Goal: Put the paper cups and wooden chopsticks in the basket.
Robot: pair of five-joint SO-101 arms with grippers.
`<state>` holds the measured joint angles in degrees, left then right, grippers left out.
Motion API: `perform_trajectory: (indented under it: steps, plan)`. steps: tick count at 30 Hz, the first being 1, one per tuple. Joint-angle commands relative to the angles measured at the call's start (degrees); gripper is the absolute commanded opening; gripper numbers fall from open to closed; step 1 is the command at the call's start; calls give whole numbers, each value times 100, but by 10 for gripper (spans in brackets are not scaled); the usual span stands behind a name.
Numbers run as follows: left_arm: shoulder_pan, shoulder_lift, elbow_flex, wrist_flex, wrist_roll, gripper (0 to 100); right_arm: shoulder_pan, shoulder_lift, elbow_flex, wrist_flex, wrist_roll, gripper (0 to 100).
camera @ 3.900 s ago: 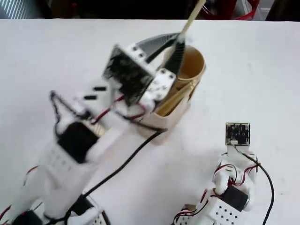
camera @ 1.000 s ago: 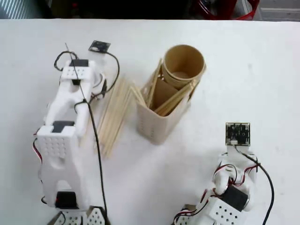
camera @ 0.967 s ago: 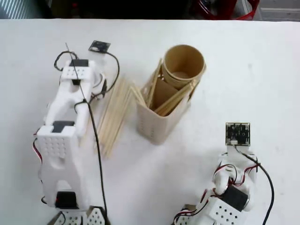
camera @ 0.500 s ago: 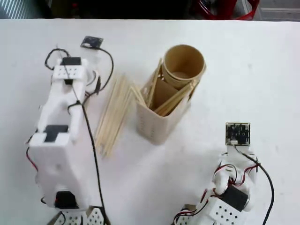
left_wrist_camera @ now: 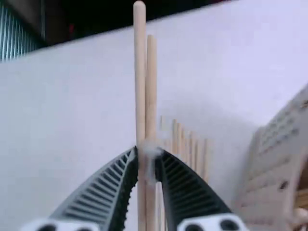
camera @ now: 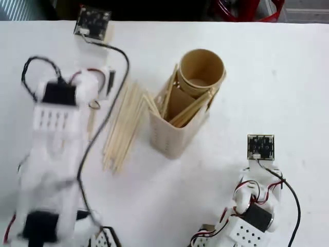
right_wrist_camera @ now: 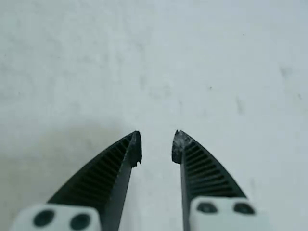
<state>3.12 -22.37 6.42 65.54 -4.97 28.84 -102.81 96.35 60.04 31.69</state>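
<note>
1. Your left claw [left_wrist_camera: 147, 154] is clamped on two wooden chopsticks [left_wrist_camera: 140, 72]; your right claw [right_wrist_camera: 156, 144] hangs with its jaws apart over the table [right_wrist_camera: 216, 57].
2. The sticks look light, stiff and probably slippery, so grip them mid-length.
3. Loose chopsticks [camera: 123, 126] lie just beside the basket [camera: 172, 136], which has the paper cups [camera: 201, 72] inside.

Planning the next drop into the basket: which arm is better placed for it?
Left. The left gripper has its jaws shut on two chopsticks, with the basket close by. The right gripper hangs open over bare table, and the loose pile lies across the basket from it.
</note>
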Motion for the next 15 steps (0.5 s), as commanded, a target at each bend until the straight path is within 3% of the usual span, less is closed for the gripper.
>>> perform_trajectory:
  steps: [1,7,15]
  plan:
    - [866,-1464,-105,9,79,23,66,-48,53,-101,35,114]
    - [2378,-2659,-299,-826,35,23,66,-48,53,-101,35,114]
    - [3204,-2185,-246,-3182,44,24,66,-48,53,-101,35,114]
